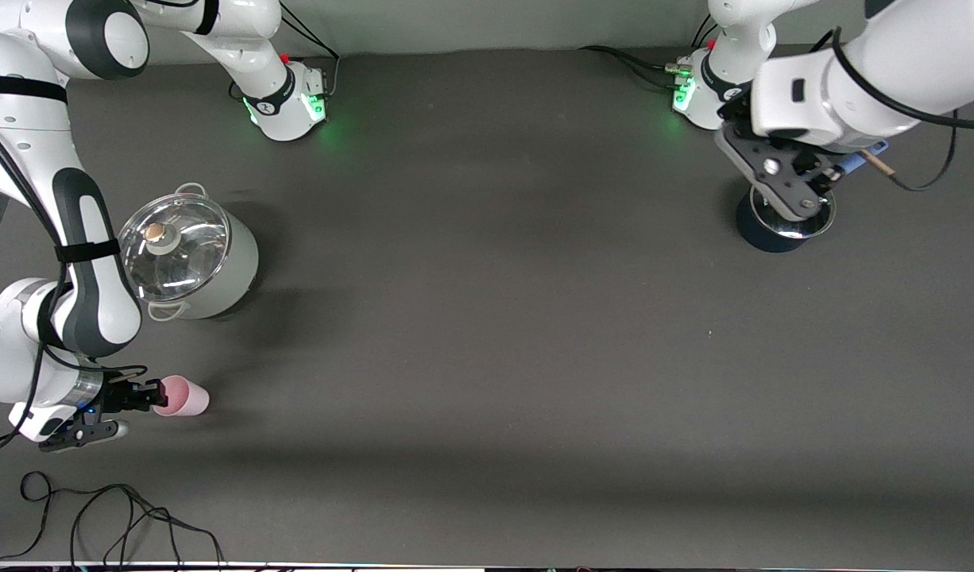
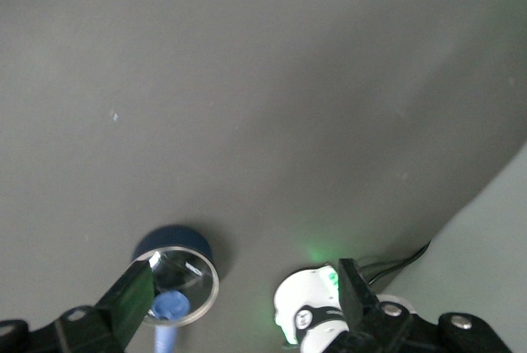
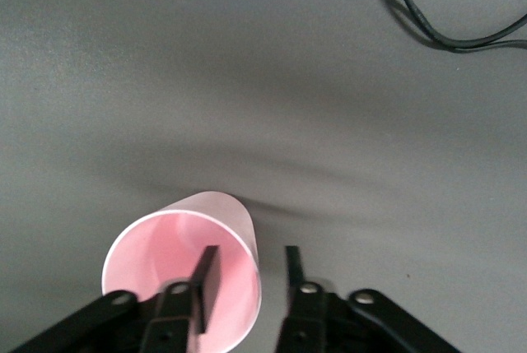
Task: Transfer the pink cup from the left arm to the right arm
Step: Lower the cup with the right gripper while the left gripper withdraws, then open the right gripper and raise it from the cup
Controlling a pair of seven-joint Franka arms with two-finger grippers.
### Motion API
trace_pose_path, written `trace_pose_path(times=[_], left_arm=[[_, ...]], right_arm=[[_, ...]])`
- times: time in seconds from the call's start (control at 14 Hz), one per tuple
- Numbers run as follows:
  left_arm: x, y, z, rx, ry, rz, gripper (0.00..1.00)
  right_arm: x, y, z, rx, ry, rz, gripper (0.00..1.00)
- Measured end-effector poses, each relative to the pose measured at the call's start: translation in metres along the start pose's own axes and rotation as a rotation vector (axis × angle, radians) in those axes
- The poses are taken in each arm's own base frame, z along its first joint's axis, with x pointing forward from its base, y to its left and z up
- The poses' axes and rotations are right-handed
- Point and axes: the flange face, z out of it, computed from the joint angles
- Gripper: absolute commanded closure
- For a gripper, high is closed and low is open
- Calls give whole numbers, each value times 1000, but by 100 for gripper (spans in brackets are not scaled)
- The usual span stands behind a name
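1. Count: 1 pink cup [image 1: 183,397], 2 pots, 2 arms, 2 claws, 1 loose black cable [image 1: 121,516], all on 1 dark table [image 1: 495,334].
2. Clock directions are read from the table centre in the front view.
3. The pink cup is at 8 o'clock, near the table edge at the right arm's end. It stands upright with its mouth facing the right gripper [image 1: 155,393].
4. Right gripper: low at the cup's mouth, partly open. One finger [image 3: 204,283] is inside the cup and the other is outside, so the cup wall sits between them. There is a visible gap at the outer finger, so the wall is not pinched.
5. Grey pot [image 1: 237,270]: at 9-10 o'clock with a glass lid [image 1: 173,246] on it, farther from the front camera than the cup.
6. Dark blue pot [image 1: 761,234]: at 2 o'clock, also with a glass lid, and a blue handle [image 2: 165,320].
7. Left gripper [image 1: 789,199]: up over the dark blue pot, fingers spread wide, holding nothing. That arm is moving.
8. The cable lies at 7 o'clock, nearer the front camera than the cup.
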Motion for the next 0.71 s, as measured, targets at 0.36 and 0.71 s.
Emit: trace_pose_path(times=[0.36,0.71], left_arm=[[-14,-33,0,42,-21,-220,0],[-25,-56,0,43,-21,-345,0]], right_arm=[[5,0,-54,20,-55,-2,0],[-10,-22,-192,21,-90,73,0]])
